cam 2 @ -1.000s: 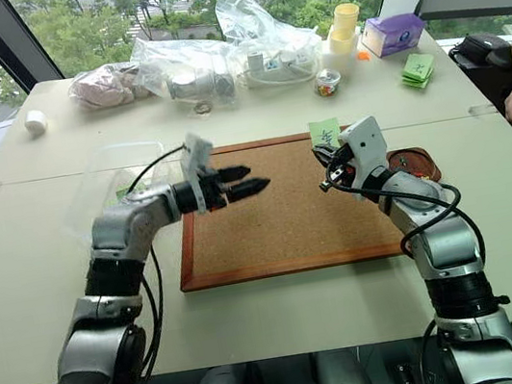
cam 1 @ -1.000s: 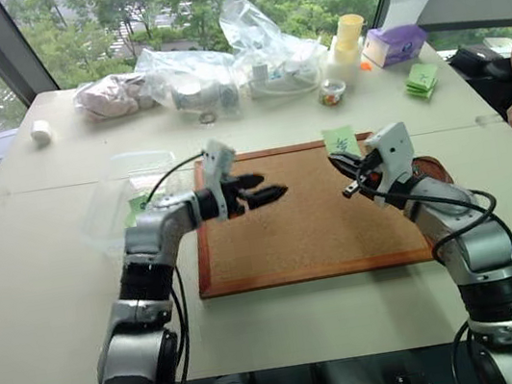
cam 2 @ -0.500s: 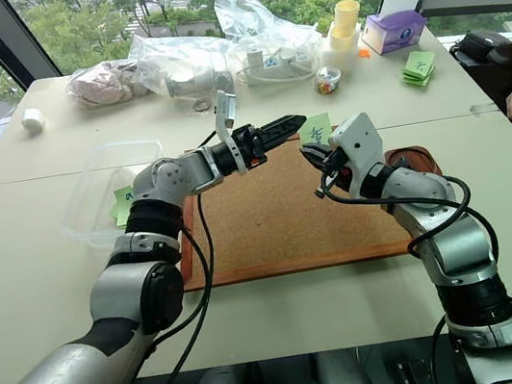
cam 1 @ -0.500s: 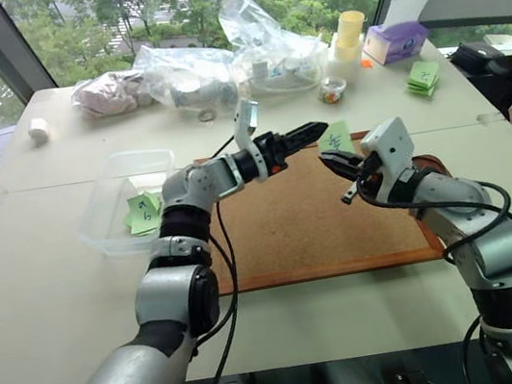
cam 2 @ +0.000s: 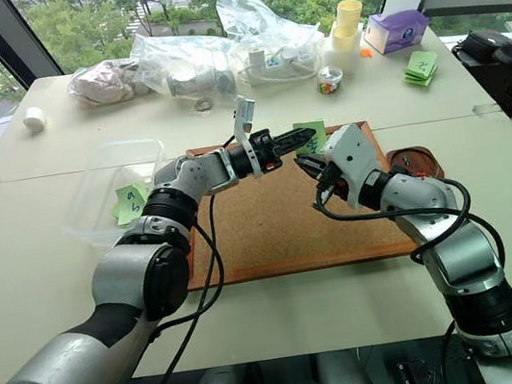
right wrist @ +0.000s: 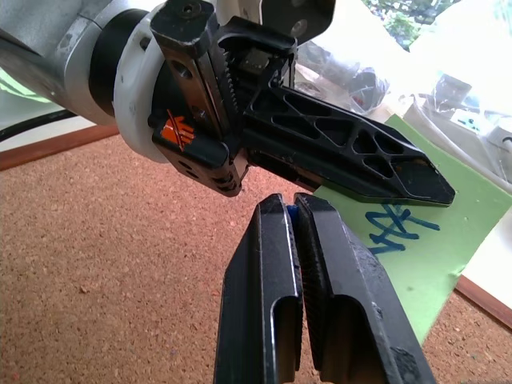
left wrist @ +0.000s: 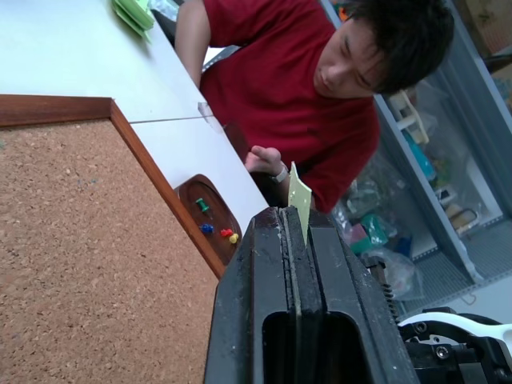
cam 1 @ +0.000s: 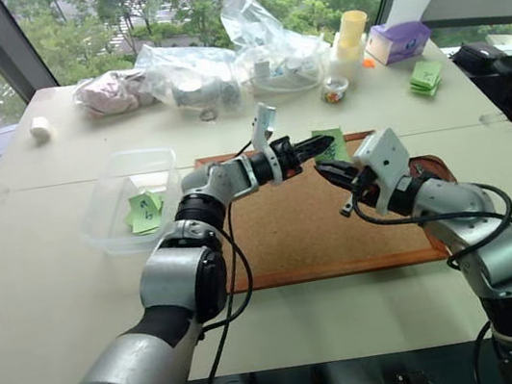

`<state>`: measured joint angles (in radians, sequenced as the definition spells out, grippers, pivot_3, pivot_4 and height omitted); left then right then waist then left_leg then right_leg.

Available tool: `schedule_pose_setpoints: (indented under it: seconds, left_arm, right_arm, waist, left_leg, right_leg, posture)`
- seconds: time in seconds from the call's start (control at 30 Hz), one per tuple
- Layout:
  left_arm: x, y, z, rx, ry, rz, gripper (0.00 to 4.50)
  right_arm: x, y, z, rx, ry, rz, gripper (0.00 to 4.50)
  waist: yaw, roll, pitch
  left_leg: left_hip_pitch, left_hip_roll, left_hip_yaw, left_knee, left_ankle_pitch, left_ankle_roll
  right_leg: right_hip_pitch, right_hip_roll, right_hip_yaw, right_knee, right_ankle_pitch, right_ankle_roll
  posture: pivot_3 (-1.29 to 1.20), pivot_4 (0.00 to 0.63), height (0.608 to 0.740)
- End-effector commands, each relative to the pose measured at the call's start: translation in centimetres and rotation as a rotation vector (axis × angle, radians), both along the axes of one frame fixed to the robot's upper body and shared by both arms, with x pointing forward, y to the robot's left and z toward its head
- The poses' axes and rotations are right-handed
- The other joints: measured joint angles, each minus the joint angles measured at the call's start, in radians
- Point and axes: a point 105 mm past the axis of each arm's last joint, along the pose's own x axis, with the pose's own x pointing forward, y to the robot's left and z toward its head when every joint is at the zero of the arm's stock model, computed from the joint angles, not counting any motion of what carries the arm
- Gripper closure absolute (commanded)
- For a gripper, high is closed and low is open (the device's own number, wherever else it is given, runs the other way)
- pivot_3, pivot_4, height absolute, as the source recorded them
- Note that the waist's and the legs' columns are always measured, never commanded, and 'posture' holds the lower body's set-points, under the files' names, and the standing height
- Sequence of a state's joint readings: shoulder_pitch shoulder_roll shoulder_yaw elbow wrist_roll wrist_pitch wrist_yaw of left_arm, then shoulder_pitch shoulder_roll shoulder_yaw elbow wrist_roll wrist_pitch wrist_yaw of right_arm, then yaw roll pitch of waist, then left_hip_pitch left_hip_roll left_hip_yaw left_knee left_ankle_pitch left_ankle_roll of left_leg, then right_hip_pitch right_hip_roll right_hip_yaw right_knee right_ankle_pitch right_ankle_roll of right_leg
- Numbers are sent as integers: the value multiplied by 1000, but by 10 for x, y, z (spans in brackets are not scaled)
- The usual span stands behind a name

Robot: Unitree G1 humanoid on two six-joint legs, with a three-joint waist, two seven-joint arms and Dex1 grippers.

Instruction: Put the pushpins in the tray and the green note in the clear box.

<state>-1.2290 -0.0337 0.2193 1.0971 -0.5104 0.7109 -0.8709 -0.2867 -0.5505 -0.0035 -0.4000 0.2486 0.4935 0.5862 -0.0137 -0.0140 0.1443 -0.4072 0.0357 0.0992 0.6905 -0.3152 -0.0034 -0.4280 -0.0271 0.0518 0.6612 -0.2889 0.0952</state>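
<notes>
Left gripper (cam 1: pixel 327 145) is clamped on the green note (right wrist: pixel 416 240), fingers pressed flat with the slip's edge pinched between them, above the far edge of the corkboard (cam 1: pixel 311 232). Right gripper (cam 1: pixel 323 172) sits just beside it, jaws shut on a small blue pushpin (right wrist: pixel 293 211) whose head peeks between the pads. More pushpins (left wrist: pixel 216 227), green, blue, red and yellow, lie in the reddish-brown tray (left wrist: pixel 190 192) by the board's right side. Well to the left, the clear box (cam 1: pixel 118 180) holds another green slip (cam 1: pixel 146 212). Beyond the table a person in a red shirt (left wrist: pixel 272 88) sits
</notes>
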Motion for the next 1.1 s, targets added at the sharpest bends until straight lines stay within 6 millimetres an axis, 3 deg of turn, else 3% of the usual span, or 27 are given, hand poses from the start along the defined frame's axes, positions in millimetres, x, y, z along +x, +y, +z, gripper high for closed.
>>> schedule_pose_setpoints:
  seconds: [0.03,0.13,0.2,0.37,0.43,0.53,0.6,0.67,0.83,1.0,1.1]
  left_arm:
    - [3,-3,13,23,-82,8,4419]
    - [6,1,-6,165,-171,30,4419]
    - [12,11,-23,252,-212,78,4419]
    - [20,26,-16,153,-129,143,4419]
    - [22,33,-7,116,-135,148,4419]
    - [20,35,0,185,-264,136,4419]
    - [10,32,6,299,-488,96,4419]
    - [-6,25,10,353,-642,45,4419]
    - [-27,14,23,326,-697,53,4419]
    - [-35,13,19,325,-677,59,4419]
    - [-36,16,13,334,-646,58,4500]
  right_arm:
    - [-7,6,15,-20,-78,28,4500]
    - [-7,4,17,-33,-94,19,4500]
    - [-8,-2,31,-4,-127,-19,4500]
    - [-11,-11,51,235,-92,-71,4500]
    - [-6,-30,52,389,-49,-146,4500]
    - [7,-71,37,451,5,-338,4500]
    - [17,-109,15,379,49,-528,4500]
    - [23,-134,-8,285,113,-651,4500]
    - [29,-162,-48,139,189,-732,4500]
    - [33,-170,-58,152,194,-745,4500]
    - [33,-174,-62,162,197,-767,3541]
  waist:
    - [0,0,0]
    - [0,0,0]
    - [1,0,0]
    - [1,0,0]
    - [3,0,0]
    - [5,0,0]
    - [4,0,0]
    - [4,0,0]
    - [0,1,0]
    - [-6,3,-1]
    - [-4,3,-1]
  left_leg:
    - [0,0,0,0,0,0]
    - [0,0,0,0,0,0]
    - [0,0,0,0,0,0]
    - [0,1,0,0,0,0]
    - [0,1,-1,1,0,0]
    - [-1,1,-1,2,0,0]
    - [-2,0,-1,3,0,0]
    - [-1,-1,0,3,0,0]
    - [-1,0,1,3,0,0]
    - [0,0,1,3,0,0]
    - [1,1,1,3,1,-1]
  right_leg:
    - [0,0,0,0,0,0]
    - [0,0,0,0,0,0]
    - [0,0,0,0,0,0]
    - [-1,0,0,1,0,0]
    - [0,0,-1,2,0,0]
    - [0,-1,-1,2,0,0]
    - [0,-3,-1,2,0,0]
    - [0,-4,1,2,0,0]
    - [0,-2,1,2,0,0]
    - [0,-1,3,4,0,0]
    - [0,0,3,4,0,0]
  posture:
    - [0,150,738]
    - [0,150,738]
    - [0,150,738]
    - [0,150,738]
    - [0,150,738]
    - [0,150,738]
    - [0,150,738]
    - [0,150,738]
    - [0,150,738]
    - [0,150,738]
    - [0,150,738]
